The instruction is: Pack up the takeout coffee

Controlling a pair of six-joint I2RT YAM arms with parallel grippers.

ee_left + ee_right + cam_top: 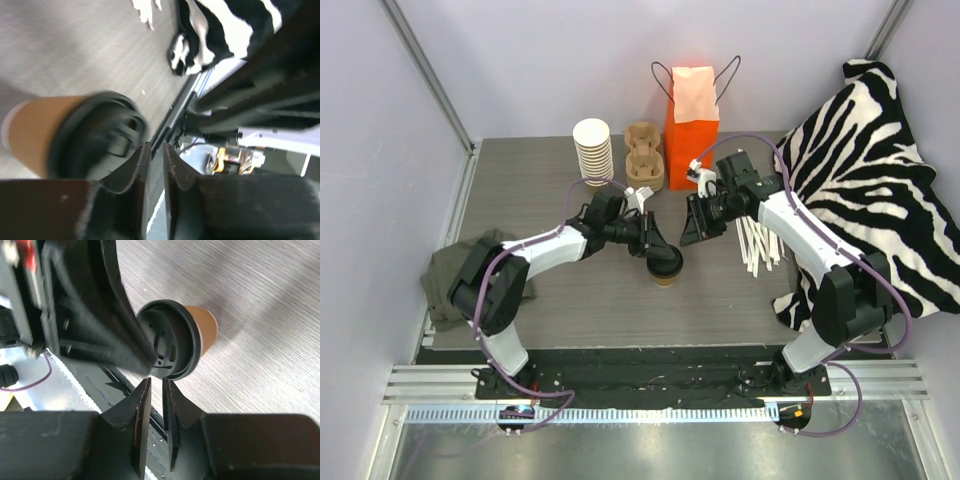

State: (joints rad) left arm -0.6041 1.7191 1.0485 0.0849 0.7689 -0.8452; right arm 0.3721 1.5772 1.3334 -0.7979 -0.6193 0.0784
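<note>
The takeout coffee (666,270), a small brown paper cup with a black lid, stands mid-table. In the left wrist view the cup (45,130) is blurred and its lid lies against the outer side of one finger (134,167). My left gripper (658,246) (156,152) sits on the lid's left rim, its jaws a narrow slit apart with nothing between them. My right gripper (698,228) (156,385) hovers just right of and behind the cup (205,325), jaws also only slightly parted and empty. In that view the left gripper's finger (120,340) overlaps the lid.
An orange paper bag (692,125) stands at the back, with a cardboard cup carrier (644,155) and a stack of lidless cups (592,150) to its left. White sticks (757,245) and a zebra cloth (880,170) lie right; a green cloth (455,275) lies left.
</note>
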